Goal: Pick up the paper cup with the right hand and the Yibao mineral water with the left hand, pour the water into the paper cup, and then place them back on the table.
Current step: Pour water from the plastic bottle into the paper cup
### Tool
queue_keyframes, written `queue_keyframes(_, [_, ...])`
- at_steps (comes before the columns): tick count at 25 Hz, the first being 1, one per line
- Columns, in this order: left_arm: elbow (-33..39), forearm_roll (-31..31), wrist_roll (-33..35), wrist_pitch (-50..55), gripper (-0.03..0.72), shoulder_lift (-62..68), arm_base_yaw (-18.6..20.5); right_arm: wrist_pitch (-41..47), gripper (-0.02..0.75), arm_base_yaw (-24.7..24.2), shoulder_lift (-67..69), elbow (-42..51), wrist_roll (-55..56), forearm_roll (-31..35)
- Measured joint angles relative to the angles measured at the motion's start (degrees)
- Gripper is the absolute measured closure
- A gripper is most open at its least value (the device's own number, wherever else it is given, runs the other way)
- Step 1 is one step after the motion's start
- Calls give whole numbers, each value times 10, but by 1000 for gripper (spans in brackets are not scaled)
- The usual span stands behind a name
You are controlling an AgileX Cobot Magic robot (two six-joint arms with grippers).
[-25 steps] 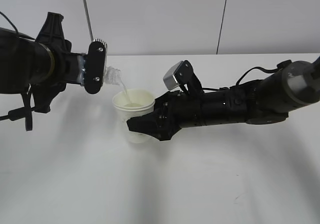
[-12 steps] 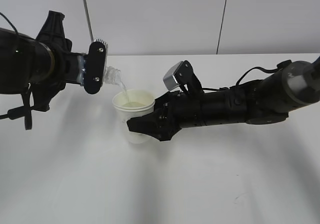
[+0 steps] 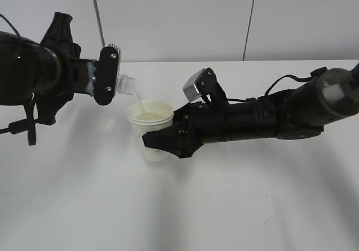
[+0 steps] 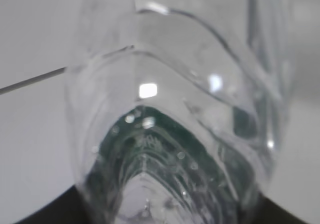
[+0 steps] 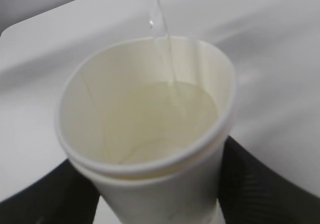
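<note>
**Lin:** While the stream runs, where does everything sit?

**Sato:** Left of centre, above the table (image 3: pixel 84 206). The right gripper (image 3: pixel 159 140) is clamped around the paper cup (image 3: pixel 150 129), one finger showing on each side of it in the right wrist view. The left gripper (image 3: pixel 106 76) is clamped on the Yibao mineral water (image 3: pixel 127 85), tipped so its bare neck points right and down, just above the cup's far-left rim. A thin thread of the water (image 5: pixel 161 29) falls inside that rim.

**Lin:** Whether the cup's base touches the table?

**Sato:** I cannot tell; the fingers hide it.

**Lin:** How would you pour well from here?

**Sato:** Hold the cup level and steady. The stream lands close to the far wall, so I would keep the neck over the opening and add tilt only gently. The pool looks roughly halfway up, so there seems room, but a sudden gulp from the bottle could splash over the rim.

**Lin:** And finishing?

**Sato:** Right the bottle over the cup, so the last drips fall inside.
</note>
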Motion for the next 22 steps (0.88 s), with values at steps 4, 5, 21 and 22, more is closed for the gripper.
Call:
queue_keyframes(4, [0, -26, 0, 0, 367, 0, 0, 1, 229, 0, 0, 0, 0, 0])
queue_keyframes(5, [0, -37, 0, 0, 367, 0, 0, 1, 229, 0, 0, 0, 0, 0])
queue_keyframes(21, [0, -172, -214, -85, 367, 0, 0, 4, 229, 0, 0, 0, 0, 0])
queue_keyframes(22, [0, -173, -231, -92, 367, 0, 0, 4, 229, 0, 0, 0, 0, 0])
